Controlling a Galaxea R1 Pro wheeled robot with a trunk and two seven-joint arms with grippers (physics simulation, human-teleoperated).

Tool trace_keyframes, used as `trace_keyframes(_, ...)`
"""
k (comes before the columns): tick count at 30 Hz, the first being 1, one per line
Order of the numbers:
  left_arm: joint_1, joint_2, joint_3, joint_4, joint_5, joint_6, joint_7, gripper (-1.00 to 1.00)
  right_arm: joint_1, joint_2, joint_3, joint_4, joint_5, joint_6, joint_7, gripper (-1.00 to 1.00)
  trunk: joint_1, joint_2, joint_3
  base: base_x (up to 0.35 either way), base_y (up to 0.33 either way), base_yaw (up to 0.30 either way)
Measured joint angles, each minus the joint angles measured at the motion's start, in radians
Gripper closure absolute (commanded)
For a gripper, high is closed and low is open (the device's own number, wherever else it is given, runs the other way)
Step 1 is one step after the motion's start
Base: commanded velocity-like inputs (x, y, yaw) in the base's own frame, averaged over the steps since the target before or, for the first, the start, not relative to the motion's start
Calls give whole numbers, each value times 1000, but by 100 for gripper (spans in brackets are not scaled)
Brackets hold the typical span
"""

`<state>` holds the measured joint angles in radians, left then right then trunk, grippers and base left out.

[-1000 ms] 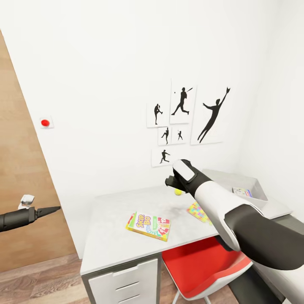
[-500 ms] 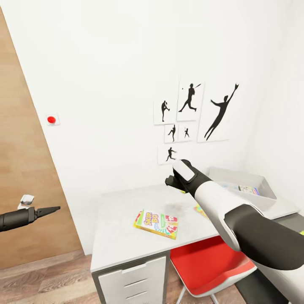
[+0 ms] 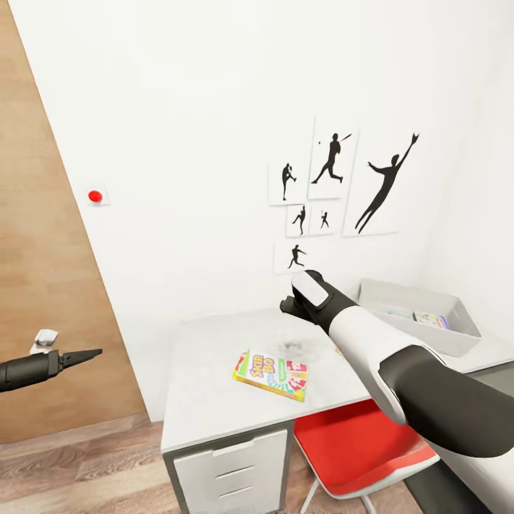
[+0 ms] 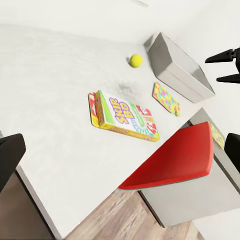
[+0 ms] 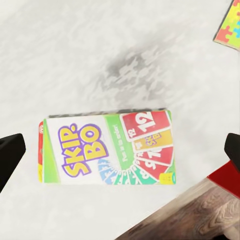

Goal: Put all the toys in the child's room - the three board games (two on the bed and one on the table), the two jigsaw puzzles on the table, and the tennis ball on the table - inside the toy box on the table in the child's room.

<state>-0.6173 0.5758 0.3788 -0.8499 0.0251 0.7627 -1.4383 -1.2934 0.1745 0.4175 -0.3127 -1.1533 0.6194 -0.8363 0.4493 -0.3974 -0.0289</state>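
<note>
A red chair [image 3: 357, 446] sits tucked under the table [image 3: 214, 385]. On the tabletop the Skip-Bo board game [image 3: 271, 374] lies flat, with the right gripper [image 5: 120, 150] hovering above it, jaws wide apart and empty. The left gripper [image 3: 86, 355] hangs off to the side, its opening unclear. Beyond lie 2 jigsaw puzzles [image 4: 166, 99], the tennis ball [image 4: 135, 60] and the toy box [image 3: 421, 325].

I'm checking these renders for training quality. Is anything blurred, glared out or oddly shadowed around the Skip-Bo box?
Right wrist view: the Skip-Bo box is sharp, its print readable, with a mottled dark smudge on the table beyond it. Left wrist view: the same smudge lies between box and tennis ball; no glare. Head view: even, soft lighting, box small but crisp.
</note>
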Motion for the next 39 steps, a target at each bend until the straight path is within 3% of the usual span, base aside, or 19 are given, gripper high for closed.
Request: trace_keyframes(39, 0, -2, -1, 0, -1, 0, 4, -100, 1, 0, 4, 1, 1, -2, 2, -100, 0, 0, -63, 38, 0, 82)
